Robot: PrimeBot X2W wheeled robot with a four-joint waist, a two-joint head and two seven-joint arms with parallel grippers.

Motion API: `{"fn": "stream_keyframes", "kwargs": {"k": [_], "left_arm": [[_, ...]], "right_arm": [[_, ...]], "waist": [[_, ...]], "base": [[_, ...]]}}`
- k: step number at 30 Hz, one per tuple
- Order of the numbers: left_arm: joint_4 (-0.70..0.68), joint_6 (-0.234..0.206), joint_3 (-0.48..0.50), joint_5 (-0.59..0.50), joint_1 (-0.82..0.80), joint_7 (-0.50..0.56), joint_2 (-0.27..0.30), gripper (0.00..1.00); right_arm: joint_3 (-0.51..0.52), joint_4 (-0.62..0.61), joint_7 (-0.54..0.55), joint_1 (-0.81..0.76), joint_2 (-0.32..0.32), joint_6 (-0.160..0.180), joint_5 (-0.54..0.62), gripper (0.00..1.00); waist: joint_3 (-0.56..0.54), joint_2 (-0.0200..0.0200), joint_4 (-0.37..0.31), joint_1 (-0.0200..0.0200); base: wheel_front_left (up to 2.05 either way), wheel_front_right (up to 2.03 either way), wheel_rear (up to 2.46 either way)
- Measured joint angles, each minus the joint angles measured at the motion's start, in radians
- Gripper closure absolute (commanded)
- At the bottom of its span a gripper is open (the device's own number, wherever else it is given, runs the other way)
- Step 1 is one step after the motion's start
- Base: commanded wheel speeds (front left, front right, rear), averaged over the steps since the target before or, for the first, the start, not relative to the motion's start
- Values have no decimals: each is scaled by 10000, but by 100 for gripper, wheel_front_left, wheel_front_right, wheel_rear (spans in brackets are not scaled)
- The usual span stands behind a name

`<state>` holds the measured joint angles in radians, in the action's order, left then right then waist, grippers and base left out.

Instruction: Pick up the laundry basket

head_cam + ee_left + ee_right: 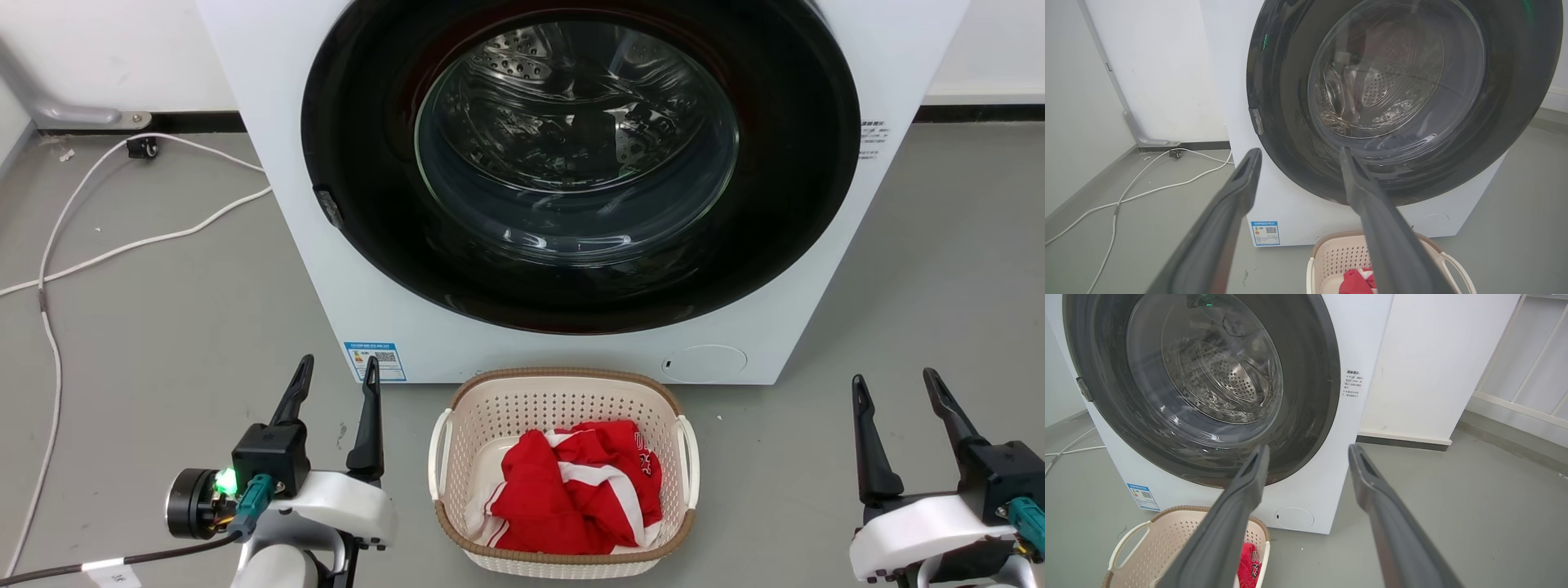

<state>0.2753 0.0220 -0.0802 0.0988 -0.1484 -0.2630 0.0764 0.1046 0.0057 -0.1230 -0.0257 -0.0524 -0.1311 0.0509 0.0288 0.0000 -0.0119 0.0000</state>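
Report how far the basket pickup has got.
Done: nothing yet. The basket sits on the floor before the washing machine, with red clothes inside. In hand: the left pincer and right pincer hang open on either side of it, clear of its side handles. Left: grip the basket and lift it.

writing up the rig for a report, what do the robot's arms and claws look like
The left claw and right claw each have two long, tapered dark grey fingers on a black block, set on a white rounded wrist shell with a teal connector. The left wrist also carries a green light, a black cylinder and a black cable with a white tag.
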Motion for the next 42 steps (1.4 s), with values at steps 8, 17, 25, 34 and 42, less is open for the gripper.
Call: {"fn": "stream_keyframes", "kwargs": {"k": [8, 17, 25, 34, 42], "left_arm": [[29, -44, 0, 6, 0, 0, 0, 0], [184, 50, -25, 27, -555, 0, 61, 0], [867, 399, 4, 245, -1690, 0, 274, 0], [2629, 769, -44, 625, -3498, 155, 663, 0], [4876, 1016, -384, 1241, -5377, 610, 809, 0]], "right_arm": [[10, 56, -10, 7, 0, 0, -67, 0], [19, 318, 105, 434, 4, 0, -134, 0], [-125, 1223, 326, 1526, 4, 0, -316, 0], [-443, 3030, 1348, 3248, 10, 0, -474, 0], [-830, 4815, 2412, 4991, 13, 0, -581, 0]], "waist": [[21, 0, -35, -1], [576, 0, -81, 0], [1653, 0, -158, 0], [3269, 0, -211, 1], [4702, 0, -161, 1]], "base": [[0, 0, 0], [0, 0, 0], [0, 0, 0], [0, 0, 0], [0, 0, 0]]}}
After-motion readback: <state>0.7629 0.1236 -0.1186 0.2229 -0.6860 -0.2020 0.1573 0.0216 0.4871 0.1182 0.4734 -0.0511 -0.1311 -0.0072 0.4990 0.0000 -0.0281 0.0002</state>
